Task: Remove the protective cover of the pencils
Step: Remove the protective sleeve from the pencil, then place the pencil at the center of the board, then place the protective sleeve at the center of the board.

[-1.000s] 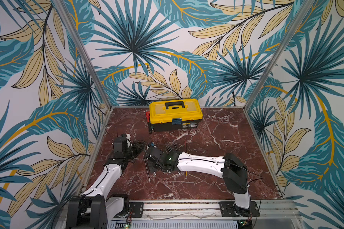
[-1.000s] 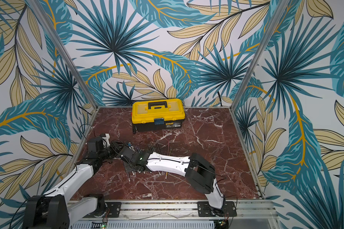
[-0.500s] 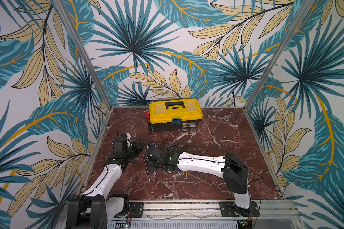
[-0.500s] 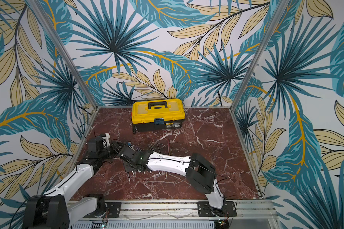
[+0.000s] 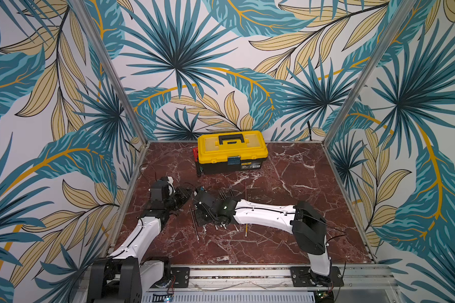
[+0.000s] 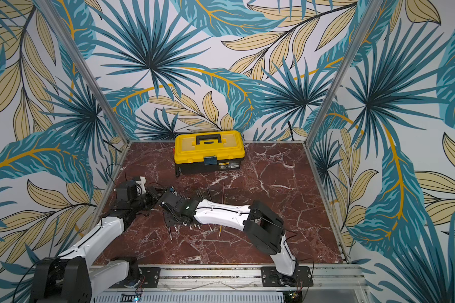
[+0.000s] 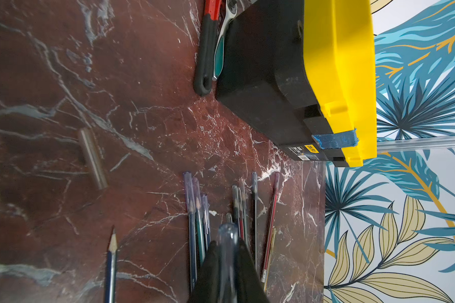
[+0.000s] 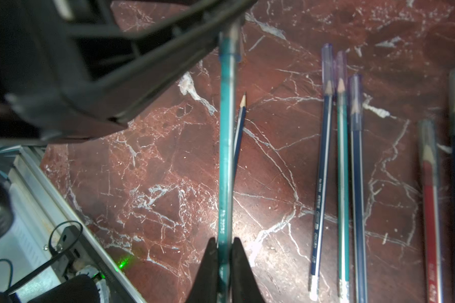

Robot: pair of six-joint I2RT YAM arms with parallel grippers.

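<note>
Status of the task: early, with most of it not yet done. The right pincer (image 8: 224, 244) is closed narrowly on the shaft of a teal pencil (image 8: 225, 157), which it holds clear of the counter (image 7: 63, 78). The left pincer (image 7: 227, 246) is closed on the translucent cap (image 7: 227, 232) at that pencil's pointed end. In the right wrist view the cap's open rim overlaps the shaft, so I judge it to be still seated and the pull-off not yet completed. In both top views the two pincers meet near the counter's left side, in front of the yellow toolbox (image 5: 231, 150). One bare pencil (image 8: 240, 126), blue with its sharpened tip exposed, lies on the counter just beside the held one. A pale cylinder lying apart on the marble looks like a loose cap (image 7: 93, 157), though I cannot confirm this. I count that as one pencil finished. The capped pencils (image 8: 342, 157) lie side by side on the counter, tips pointing toward the toolbox. At least five show caps over their points in the right wrist view, and the left wrist view shows several more in the row, including a red and a yellow one. What is left: separate the two pincers along the pencil's axis to free this cap, set both parts down, then repeat for every capped pencil in the row.
</note>
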